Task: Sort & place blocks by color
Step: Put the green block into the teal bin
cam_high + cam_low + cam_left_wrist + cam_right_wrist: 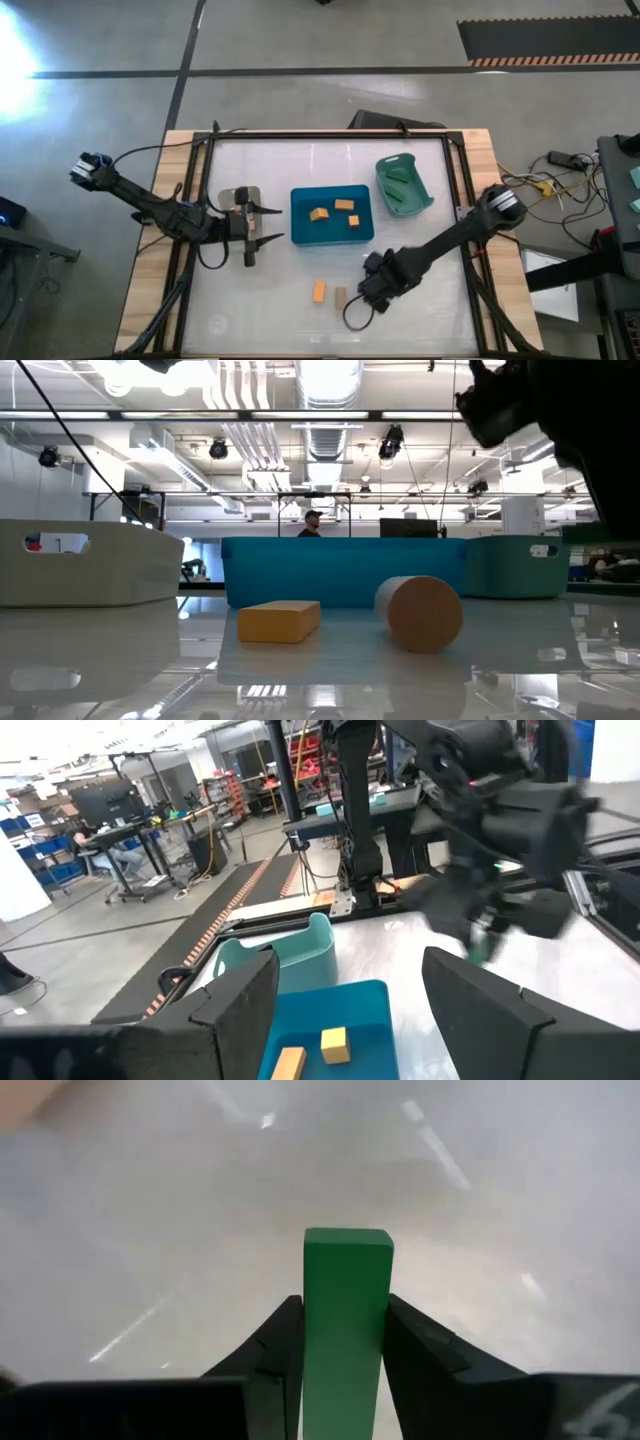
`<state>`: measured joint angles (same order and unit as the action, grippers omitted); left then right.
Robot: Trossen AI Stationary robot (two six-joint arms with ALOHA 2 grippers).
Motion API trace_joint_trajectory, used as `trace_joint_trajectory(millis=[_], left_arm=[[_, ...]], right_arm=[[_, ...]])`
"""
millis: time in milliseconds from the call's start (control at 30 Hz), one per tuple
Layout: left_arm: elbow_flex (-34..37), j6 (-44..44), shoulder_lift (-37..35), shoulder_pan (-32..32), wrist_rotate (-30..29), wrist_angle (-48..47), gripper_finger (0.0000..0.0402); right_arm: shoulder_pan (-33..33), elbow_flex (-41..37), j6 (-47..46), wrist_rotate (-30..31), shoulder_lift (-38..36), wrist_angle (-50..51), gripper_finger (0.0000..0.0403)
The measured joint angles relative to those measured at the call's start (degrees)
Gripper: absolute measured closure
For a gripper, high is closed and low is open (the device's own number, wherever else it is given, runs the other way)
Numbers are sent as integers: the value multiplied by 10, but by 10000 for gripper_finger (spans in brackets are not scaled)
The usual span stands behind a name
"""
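The right gripper (345,1370) has its jaws closed on a green block (347,1320). In the right wrist view the block sits clamped between the two dark fingers (272,1355), its long axis running straight out along them, with its far end past the fingertips and the pale surface (150,1230) behind it. From above, this gripper (375,285) hangs over the near middle of the surface, just to the right of two loose blocks.

Those two lie near the front edge: an orange block (319,291) and, just beside it on the right, a tan block (341,297). Both have their long axes running roughly front to back. In the low view the orange block (279,621) lies flat with a short end facing the camera, while the tan piece (425,613) shows a round end face.

The blue bin (332,215) sits at the middle of the surface and holds three orange blocks (319,215), lying at differing angles. The teal bin (404,185) stands behind and to the right of it, tilted, with dark green blocks (400,176) inside. A grey bin (240,203) is at the left.

The left gripper (265,226) waits just left of the blue bin, jaws partly open and holding nothing.
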<state>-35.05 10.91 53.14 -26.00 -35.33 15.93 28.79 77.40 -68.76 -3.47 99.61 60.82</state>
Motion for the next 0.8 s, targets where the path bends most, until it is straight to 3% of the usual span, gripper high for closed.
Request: trace_joint_trajectory(millis=[200, 367, 667, 800], left_arm=[[0, 0, -1, 0, 0, 6, 171], [0, 0, -3, 0, 0, 7, 171], [0, 17, -13, 0, 0, 2, 171], [0, 19, -19, 0, -1, 3, 171]], right_arm=[[-52, 0, 15, 81, -101, 118, 312], [-162, -20, 109, 124, -174, 127, 312], [-456, -47, 329, 125, -207, 114, 312], [-545, -69, 411, 80, -187, 67, 312]])
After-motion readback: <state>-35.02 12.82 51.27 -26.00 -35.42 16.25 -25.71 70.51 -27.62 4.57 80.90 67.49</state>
